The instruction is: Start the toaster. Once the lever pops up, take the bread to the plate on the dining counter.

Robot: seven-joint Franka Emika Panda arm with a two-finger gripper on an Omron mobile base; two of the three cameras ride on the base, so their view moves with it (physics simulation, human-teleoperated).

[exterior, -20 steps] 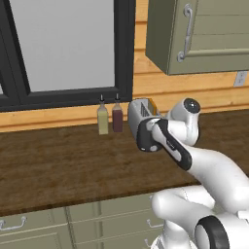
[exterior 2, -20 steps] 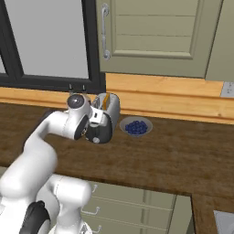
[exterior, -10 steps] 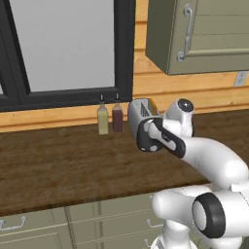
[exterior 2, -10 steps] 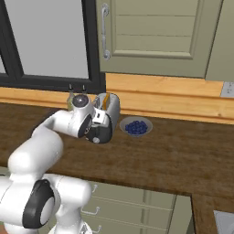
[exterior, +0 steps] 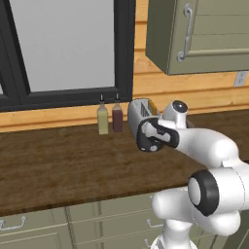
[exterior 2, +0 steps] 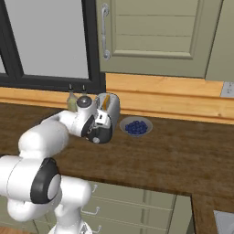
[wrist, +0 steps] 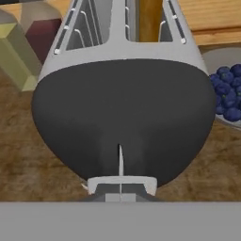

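The rounded silver-grey two-slot toaster point(exterior: 141, 115) stands on the dark wood worktop point(exterior: 58, 170), near its back edge under the black-framed window point(exterior: 63, 48). Its glossy black end panel point(wrist: 120, 120) faces the hand camera, and the small pale grey lever point(wrist: 121, 182) sits at the very bottom of the panel's vertical slot. A golden-brown slice of bread point(wrist: 149, 21) stands upright in the right-hand slot as the hand view has it; its top also peeks out in the left base view point(exterior: 151, 105).

The two-finger gripper point(exterior 2: 97, 129) is pressed against the end panel with its fingers clenched together, grasping nothing; its tips meet the lever from above.

Compared with a second ago, the toaster, bottles and bowl lie exactly where they were and the gripper has stayed at the panel, while the arm's white elbow has swung outward and higher, toward the cameras.

Just beside the toaster on the window side stand two condiment bottles, a yellowish one point(exterior: 102, 118) and a dark red one point(exterior: 117, 115), close together and close to the toaster's flank. On the opposite side a shallow grey bowl of blueberries point(exterior 2: 135, 126) rests near the toaster without touching it. In front of the toaster the worktop runs bare to its front edge, above the grey-green handled drawers point(exterior: 97, 221). A grey-green wall cabinet point(exterior: 204, 34) hangs overhead, well above the toaster's slots.
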